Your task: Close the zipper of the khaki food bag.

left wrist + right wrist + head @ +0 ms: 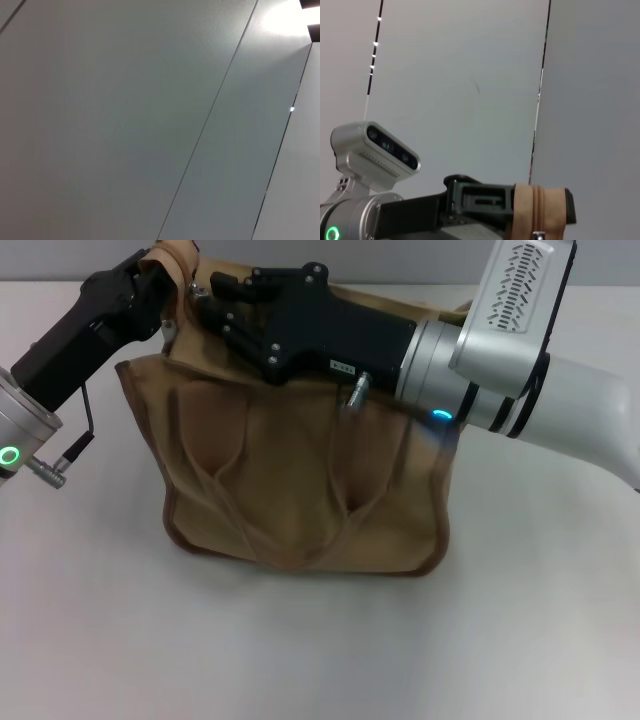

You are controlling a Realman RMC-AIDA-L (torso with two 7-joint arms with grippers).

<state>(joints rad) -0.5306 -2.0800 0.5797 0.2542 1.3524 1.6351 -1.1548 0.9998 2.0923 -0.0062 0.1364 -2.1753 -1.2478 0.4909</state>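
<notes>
The khaki food bag (300,470) stands upright in the middle of the white table (320,650), its two loop handles hanging down its face. My left gripper (165,285) is at the bag's top left corner, shut on the khaki end of the zipper tape (178,262). My right gripper (212,305) lies along the bag's top, right next to the left one and hiding the zipper line. In the right wrist view the zipper tape (537,210) crosses the left gripper (485,200), with the silver slider (538,234) at the picture's edge.
The bag is the only object on the table. The right arm's white forearm (560,390) comes in over the bag's right end. The left wrist view shows only grey wall panels (150,120).
</notes>
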